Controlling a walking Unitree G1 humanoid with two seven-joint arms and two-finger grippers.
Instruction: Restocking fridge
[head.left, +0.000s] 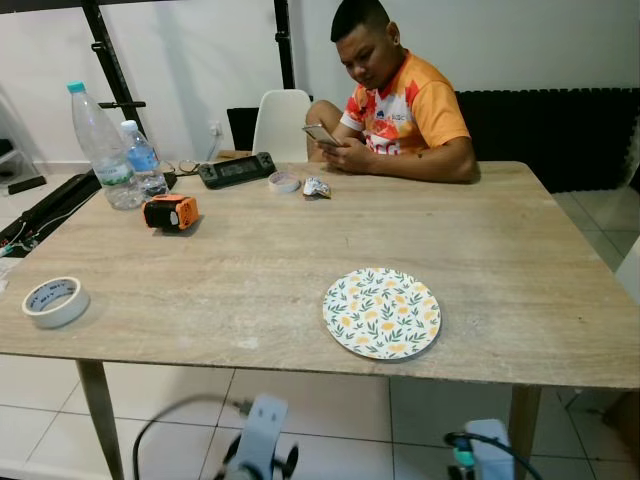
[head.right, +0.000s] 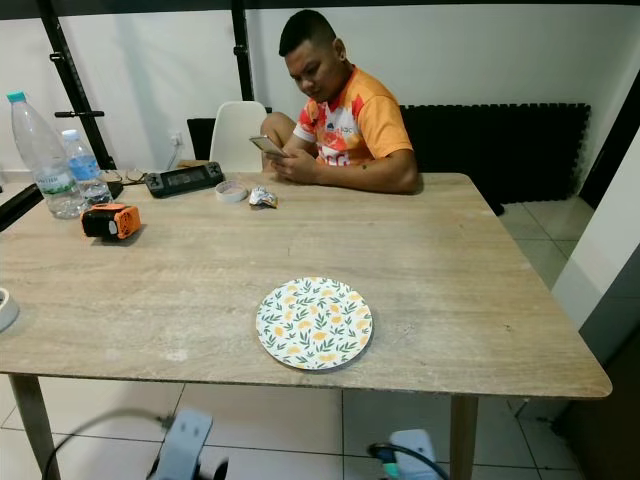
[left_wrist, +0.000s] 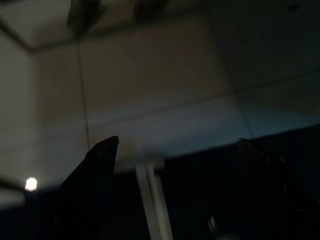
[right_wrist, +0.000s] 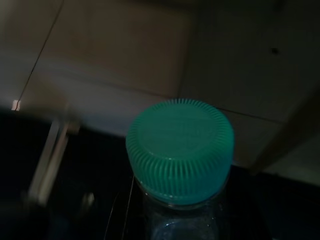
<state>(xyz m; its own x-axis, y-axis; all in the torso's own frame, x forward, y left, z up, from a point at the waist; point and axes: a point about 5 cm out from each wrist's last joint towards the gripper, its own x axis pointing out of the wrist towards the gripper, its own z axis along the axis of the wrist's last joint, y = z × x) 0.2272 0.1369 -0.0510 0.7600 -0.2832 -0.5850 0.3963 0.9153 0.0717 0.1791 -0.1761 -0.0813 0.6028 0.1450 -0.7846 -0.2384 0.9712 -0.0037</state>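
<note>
In the right wrist view, a clear bottle with a ribbed green cap (right_wrist: 180, 150) sits close to the camera above a dim tiled floor, and my right gripper holds it low at my side. My left gripper (left_wrist: 177, 141) hangs open over the same floor, with nothing between its two black fingers. Both arms show at the bottom of the head views, the left arm (head.left: 262, 425) and the right arm (head.left: 490, 445), below the near edge of the wooden table (head.left: 300, 250). A large water bottle (head.left: 100, 145) and a smaller one (head.left: 143, 158) stand at the table's far left.
A floral plate (head.left: 381, 312) lies near the table's front edge. A tape roll (head.left: 55, 300), an orange device (head.left: 170, 212) and a black controller (head.left: 237, 170) lie to the left. A person (head.left: 400, 105) sits at the far side looking at a phone, beside a white chair (head.left: 280, 122).
</note>
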